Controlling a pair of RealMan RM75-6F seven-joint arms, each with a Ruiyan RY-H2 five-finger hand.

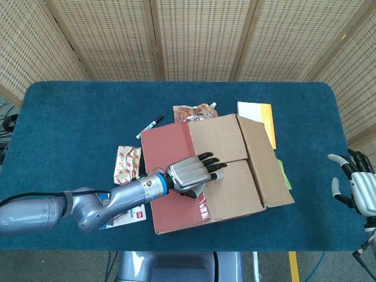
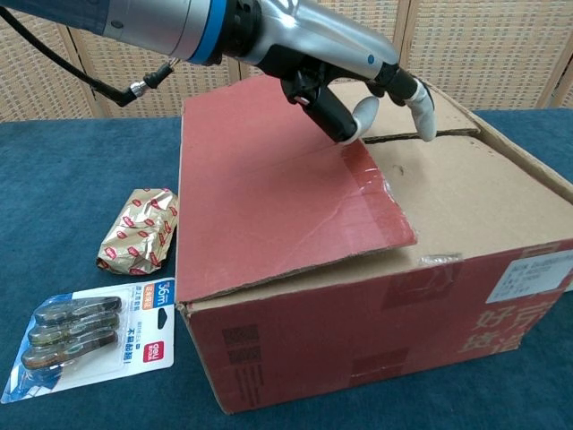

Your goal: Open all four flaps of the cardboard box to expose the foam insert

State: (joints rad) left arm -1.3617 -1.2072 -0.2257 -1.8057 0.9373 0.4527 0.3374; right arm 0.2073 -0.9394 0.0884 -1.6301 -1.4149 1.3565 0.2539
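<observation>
The cardboard box (image 1: 217, 170) (image 2: 376, 269) stands mid-table with its right flap folded outward and the others lying over the top. Its red left flap (image 1: 170, 176) (image 2: 269, 206) is slightly lifted at the free edge and overlaps the brown inner flaps (image 1: 229, 188) (image 2: 466, 193). My left hand (image 1: 191, 171) (image 2: 349, 67) reaches across the red flap, fingers apart, its fingertips (image 2: 421, 98) over the brown flaps near the red flap's edge; it holds nothing. My right hand (image 1: 355, 185) hovers open past the table's right edge, far from the box. No foam insert shows.
A gold-red snack packet (image 1: 126, 163) (image 2: 139, 231) and a carded pack of correction tapes (image 2: 85, 336) lie left of the box. Behind it are a black marker (image 1: 150, 125), a snack pouch (image 1: 194, 111) and a yellow-white booklet (image 1: 258, 114).
</observation>
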